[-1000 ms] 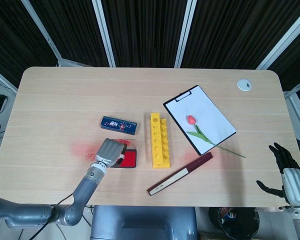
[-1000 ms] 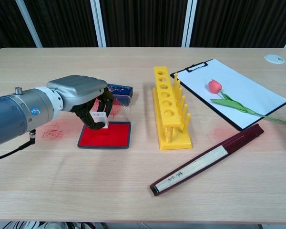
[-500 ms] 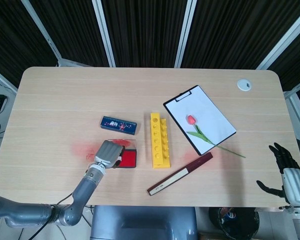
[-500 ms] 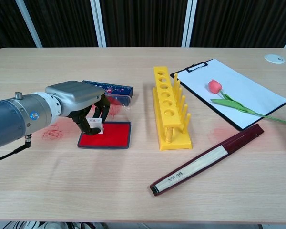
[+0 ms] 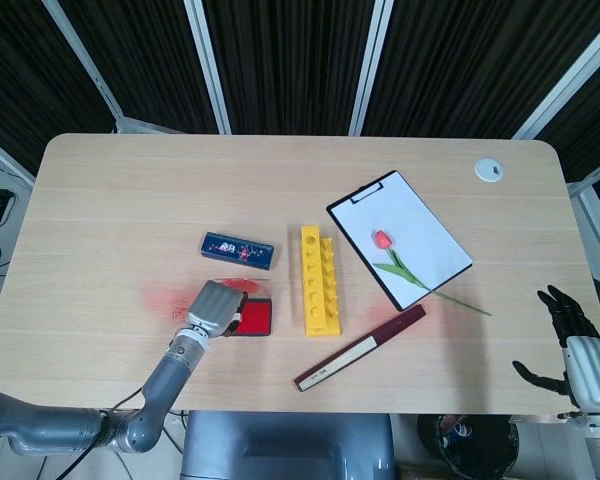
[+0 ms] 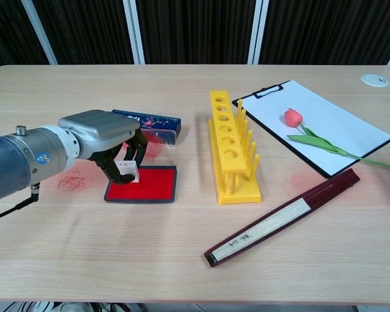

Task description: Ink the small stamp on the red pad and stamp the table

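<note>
My left hand (image 6: 99,133) grips the small white stamp (image 6: 126,170) and holds it down on the left part of the red ink pad (image 6: 149,185). From above, the left hand (image 5: 213,306) covers the stamp and the left half of the red pad (image 5: 254,317). Faint red stamp marks (image 6: 71,181) stain the table left of the pad. My right hand (image 5: 570,335) hangs off the table's right front corner, fingers spread, holding nothing.
A dark blue box (image 6: 147,121) lies just behind the pad. A yellow test-tube rack (image 6: 231,149) stands to the right of the pad. Further right lie a dark red folded fan (image 6: 286,215) and a clipboard (image 6: 318,123) with a tulip (image 6: 312,138).
My left hand has lowered the stamp onto the red pad and shifted slightly left; the pad slid a little with it. The right hand has stayed still.
</note>
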Available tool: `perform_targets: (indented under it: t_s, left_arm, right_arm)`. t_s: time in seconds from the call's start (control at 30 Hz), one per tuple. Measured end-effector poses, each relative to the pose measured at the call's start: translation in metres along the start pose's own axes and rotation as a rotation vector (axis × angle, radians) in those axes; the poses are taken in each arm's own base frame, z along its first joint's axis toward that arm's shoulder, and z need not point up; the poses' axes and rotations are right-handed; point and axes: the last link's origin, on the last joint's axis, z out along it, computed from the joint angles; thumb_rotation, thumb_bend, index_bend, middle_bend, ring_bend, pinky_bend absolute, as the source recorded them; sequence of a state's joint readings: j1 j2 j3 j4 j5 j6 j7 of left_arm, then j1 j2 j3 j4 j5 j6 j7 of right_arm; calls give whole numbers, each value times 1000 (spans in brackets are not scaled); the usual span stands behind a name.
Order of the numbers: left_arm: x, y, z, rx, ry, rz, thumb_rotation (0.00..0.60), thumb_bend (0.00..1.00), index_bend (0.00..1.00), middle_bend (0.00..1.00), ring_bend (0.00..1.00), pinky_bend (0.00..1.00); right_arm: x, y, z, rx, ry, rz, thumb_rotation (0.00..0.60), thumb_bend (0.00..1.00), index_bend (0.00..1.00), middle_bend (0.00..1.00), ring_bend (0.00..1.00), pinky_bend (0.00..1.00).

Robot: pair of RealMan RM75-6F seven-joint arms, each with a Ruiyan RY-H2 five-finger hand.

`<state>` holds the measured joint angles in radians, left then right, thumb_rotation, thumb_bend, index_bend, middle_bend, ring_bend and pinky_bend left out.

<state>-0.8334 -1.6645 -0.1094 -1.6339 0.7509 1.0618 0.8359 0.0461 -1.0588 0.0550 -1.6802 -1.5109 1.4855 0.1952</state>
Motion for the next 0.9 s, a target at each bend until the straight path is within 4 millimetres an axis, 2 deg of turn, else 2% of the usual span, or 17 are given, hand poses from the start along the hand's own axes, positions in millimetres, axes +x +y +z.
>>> perform_targets:
  t_s: [0.2,0.37,0.63,0.9]
  left_arm:
    - [17,-10,-9,-4,26,3,600,497,773,762,626,696]
    - [22,-28,-18,6,16,20,600,497,769,755,622,692]
    - [15,-63,-30,18,-27,23,600,497,754,745,612,684]
    - [3,-90,-32,22,-58,13,600,496,747,736,606,676]
  right_arm:
    - [1,0,0,1,3,0,600,238,0,0,0,192]
    - [0,0,0,3,3,-2,600,238,0,0,0,192]
    - [0,0,0,2,3,-5,600,238,0,0,0,192]
    - [-1,0,0,-2,4,-8,600,238,0,0,0,192]
